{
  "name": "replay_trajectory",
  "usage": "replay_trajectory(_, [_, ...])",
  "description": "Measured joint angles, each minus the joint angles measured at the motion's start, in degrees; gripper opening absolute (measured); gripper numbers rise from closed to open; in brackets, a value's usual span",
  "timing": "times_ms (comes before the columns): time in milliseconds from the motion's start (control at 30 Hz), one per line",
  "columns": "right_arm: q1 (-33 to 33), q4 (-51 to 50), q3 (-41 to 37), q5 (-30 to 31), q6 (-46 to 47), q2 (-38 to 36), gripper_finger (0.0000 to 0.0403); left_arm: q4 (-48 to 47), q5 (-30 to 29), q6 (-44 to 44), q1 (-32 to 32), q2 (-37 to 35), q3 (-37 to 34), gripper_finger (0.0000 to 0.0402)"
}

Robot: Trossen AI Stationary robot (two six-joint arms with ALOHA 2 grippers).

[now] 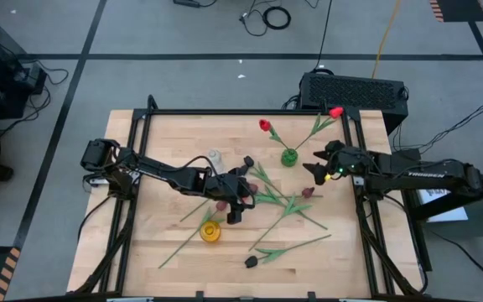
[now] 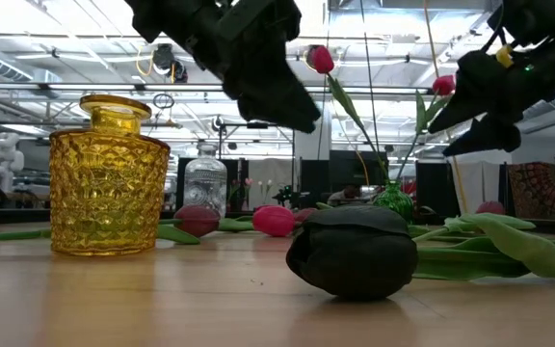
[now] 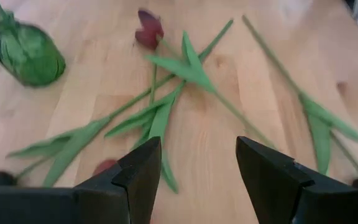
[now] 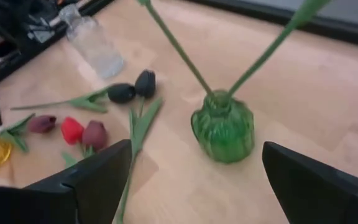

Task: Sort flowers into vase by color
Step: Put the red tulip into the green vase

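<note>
Two red flowers (image 1: 265, 126) stand with their stems in the green vase (image 1: 289, 157) at the far middle of the table. A yellow vase (image 1: 210, 232) and a clear vase (image 1: 215, 158) stand without flowers. Loose flowers lie flat on the table: black heads (image 4: 122, 92), a maroon head (image 3: 149, 30), a red head (image 4: 72, 129), and a black head (image 1: 251, 262) near the front. My left gripper (image 1: 243, 200) hangs open above the loose stems (image 3: 166, 106) at the table's middle. My right gripper (image 1: 311, 174) is open just right of the green vase (image 4: 222, 127), above the table.
Green stems and leaves (image 1: 288, 205) spread over the middle and near right of the table. A black frame (image 1: 225, 111) runs along the table's edges. A black box (image 1: 355, 90) stands behind the far edge. Bare wood (image 1: 149, 210) lies at the left.
</note>
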Motion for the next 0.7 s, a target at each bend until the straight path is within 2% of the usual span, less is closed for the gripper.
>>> replay_trajectory(233, [2.0, -4.2, 0.0, -1.4, 3.2, 0.0, 0.0352, -4.4, -4.4, 0.1, 0.0, 0.0, 0.0, 0.0215])
replay_trajectory(400, [4.6, -7.9, 0.0, -1.4, 7.3, 0.0, 0.0352, -4.4, -10.3, 0.6, 0.0, 0.0, 0.0, 0.0215])
replay_trajectory(533, [9.4, -12.5, 0.0, -1.5, 12.3, 0.3, 0.0352, -4.3, -10.0, 2.8, 0.0, 0.0, 0.0, 0.0215])
replay_trajectory(700, [16.0, -11.9, 0.0, -1.3, 17.0, 0.3, 0.0352, -4.4, -7.9, 2.6, -0.1, 1.7, 0.0, 0.0215])
